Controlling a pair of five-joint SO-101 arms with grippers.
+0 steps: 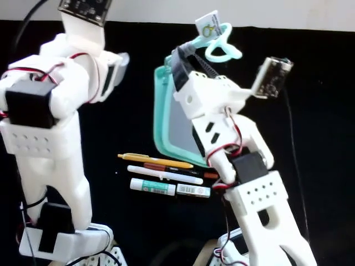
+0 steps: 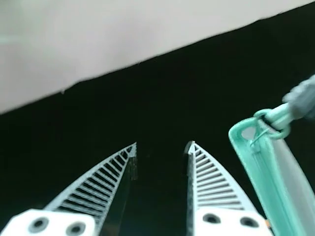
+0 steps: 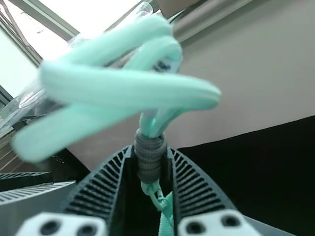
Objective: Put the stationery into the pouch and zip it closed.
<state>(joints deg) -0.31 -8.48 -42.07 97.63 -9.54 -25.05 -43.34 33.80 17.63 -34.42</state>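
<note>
A teal pouch with a clear face hangs tilted above the black table, held up by its teal strap loop. My right gripper is shut on the strap's grey collar, and the loop flops over the fingers. Off to the pouch's left, my left gripper stands open and empty; its wrist view has the gripper over bare black table with the pouch corner beside it. Several pens and markers lie in a row below the pouch: a yellow pen, a white pen, a teal-labelled marker.
A white paper tag hangs from the strap. The black tabletop ends at a pale wall behind. Both arm bases stand at the near edge, left base and right base.
</note>
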